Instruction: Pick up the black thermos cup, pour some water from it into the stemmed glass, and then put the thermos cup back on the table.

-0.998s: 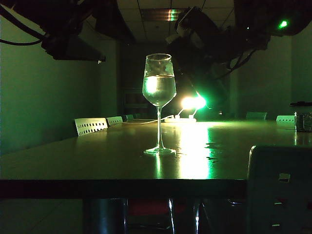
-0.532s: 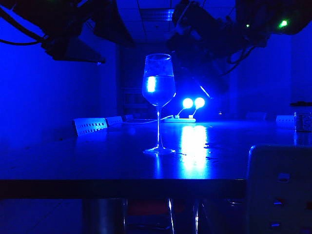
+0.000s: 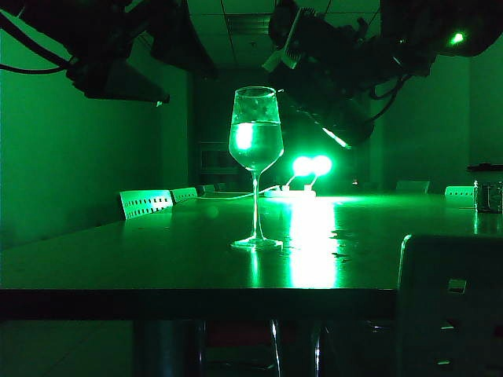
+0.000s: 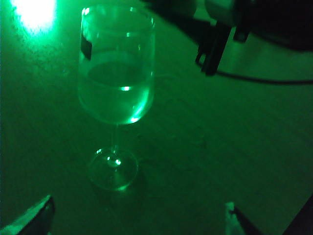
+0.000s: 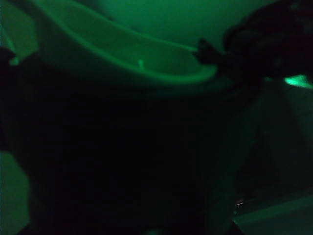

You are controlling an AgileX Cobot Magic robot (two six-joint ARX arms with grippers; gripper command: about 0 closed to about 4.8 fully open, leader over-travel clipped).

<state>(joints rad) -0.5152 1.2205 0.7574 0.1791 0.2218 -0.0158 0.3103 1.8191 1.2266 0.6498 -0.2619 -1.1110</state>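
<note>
Green-lit table (image 3: 157, 259): right gripper (image 3: 330, 86) tilts black thermos cup (image 3: 334, 118) beside stemmed glass (image 3: 256, 141).

The room is dark and all green, so many things are hard to see. Up beside the stemmed glass (image 3: 256, 129), to its right in the exterior view, the right arm is a black shape. The black thermos cup (image 3: 334, 118) there is only a dark lump, and where it ends is hard to tell. The right gripper (image 5: 146, 215) is lost in the dark in its own wrist view, where the thermos cup (image 5: 127, 161) fills almost the whole picture and is cut off at the edges. The left gripper (image 4: 139, 223) shows only two fingertips (image 4: 34, 218) near the foot of the stemmed glass (image 4: 116, 93), cut off by the picture's edge. A small jar (image 3: 489, 195) far right of the glass is cut off too.
</note>
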